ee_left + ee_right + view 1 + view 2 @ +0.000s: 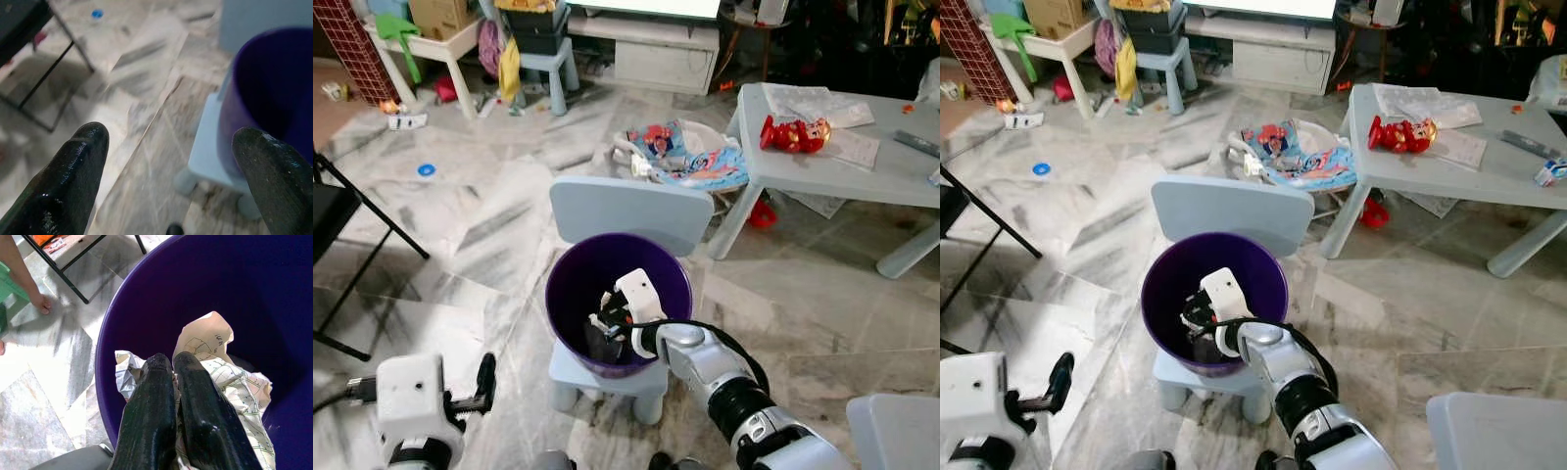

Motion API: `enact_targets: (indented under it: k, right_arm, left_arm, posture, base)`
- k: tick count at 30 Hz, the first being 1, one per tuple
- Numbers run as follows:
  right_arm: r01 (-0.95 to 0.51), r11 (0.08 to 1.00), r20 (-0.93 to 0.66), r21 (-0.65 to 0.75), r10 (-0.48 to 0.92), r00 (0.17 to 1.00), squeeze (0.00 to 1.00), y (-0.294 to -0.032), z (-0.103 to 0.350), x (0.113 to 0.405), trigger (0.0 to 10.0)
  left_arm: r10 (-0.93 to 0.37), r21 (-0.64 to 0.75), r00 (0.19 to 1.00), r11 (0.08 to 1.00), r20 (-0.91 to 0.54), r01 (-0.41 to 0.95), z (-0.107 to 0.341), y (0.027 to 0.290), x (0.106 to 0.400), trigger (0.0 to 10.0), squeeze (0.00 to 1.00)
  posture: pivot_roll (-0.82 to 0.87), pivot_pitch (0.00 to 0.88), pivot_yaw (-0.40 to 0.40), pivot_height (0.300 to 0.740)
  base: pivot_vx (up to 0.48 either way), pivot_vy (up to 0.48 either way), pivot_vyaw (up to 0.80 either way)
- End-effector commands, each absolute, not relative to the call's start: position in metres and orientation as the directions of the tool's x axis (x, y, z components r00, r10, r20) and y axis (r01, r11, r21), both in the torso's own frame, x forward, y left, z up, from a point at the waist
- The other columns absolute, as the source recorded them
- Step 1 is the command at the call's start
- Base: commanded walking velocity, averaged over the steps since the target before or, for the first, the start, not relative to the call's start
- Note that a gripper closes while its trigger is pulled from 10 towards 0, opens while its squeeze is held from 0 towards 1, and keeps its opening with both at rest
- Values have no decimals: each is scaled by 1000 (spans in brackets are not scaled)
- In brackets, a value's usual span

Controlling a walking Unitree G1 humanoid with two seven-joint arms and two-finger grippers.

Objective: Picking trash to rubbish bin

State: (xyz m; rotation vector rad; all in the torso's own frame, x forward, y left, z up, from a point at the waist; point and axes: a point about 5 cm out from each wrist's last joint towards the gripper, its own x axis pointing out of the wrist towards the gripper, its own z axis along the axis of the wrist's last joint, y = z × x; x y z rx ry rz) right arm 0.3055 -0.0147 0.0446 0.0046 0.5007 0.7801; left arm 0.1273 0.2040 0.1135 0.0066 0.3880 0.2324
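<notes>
Left eye view: a purple rubbish bin (570, 284) stands on the seat of a small pale blue chair (628, 210) on a marble floor (489, 225). The right gripper (607, 323) reaches down inside the bin. In the right wrist view its two black fingers (151, 406) are pressed together over crumpled printed paper (215, 367) lying in the bin; whether they pinch the paper is unclear. The left gripper (481, 384) hangs low beside the chair, fingers (73, 166) spread wide apart, holding nothing. A pale blue table (862, 166) stands nearby.
</notes>
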Motion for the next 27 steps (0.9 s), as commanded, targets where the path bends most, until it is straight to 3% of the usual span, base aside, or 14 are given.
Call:
enact_targets:
  k: [1, 2, 3, 6, 14, 21, 27]
  right_arm:
    - [-716, 662, -364, 223, 737, 569, 0, 18, 59, 302, 10000]
    - [-711, 663, -351, 234, 740, 574, 349, 19, 60, 303, 10000]
    - [-706, 665, -338, 242, 740, 581, 1000, 20, 62, 304, 10000]
    - [-694, 674, -302, 255, 737, 605, 1000, 20, 66, 307, 10000]
    - [-579, 767, -164, 275, 631, 758, 1000, -1, 87, 330, 10000]
    - [-538, 804, -126, 253, 578, 806, 1000, -20, 92, 339, 10000]
    - [-504, 831, -40, 234, 526, 850, 1000, -40, 106, 347, 10000]
  left_arm:
    - [240, 55, 901, 970, -361, -237, 118, 204, 124, 10000, 0]
    - [240, 50, 899, 970, -365, -239, 117, 203, 123, 10000, 0]
    - [235, 46, 900, 971, -366, -235, 117, 201, 123, 10000, 0]
    - [210, 42, 907, 977, -365, -209, 117, 199, 125, 10000, 0]
    - [115, 27, 939, 993, -323, -112, 119, 196, 154, 10000, 0]
    - [12, -5, 958, 1000, -288, -14, 119, 183, 182, 10000, 0]
    - [4, -17, 963, 1000, -269, -9, 120, 182, 195, 10000, 0]
  posture:
    - [517, 185, -113, 740]
    - [523, 185, -113, 740]
    - [523, 184, -113, 740]
    - [517, 182, -107, 740]
    - [447, 155, -82, 740]
    - [374, 136, -77, 740]
    - [327, 126, -78, 740]
  base:
    - [0, 0, 0]
    - [0, 0, 0]
    - [0, 0, 0]
    - [0, 0, 0]
    - [0, 0, 0]
    - [0, 0, 0]
    - [0, 0, 0]
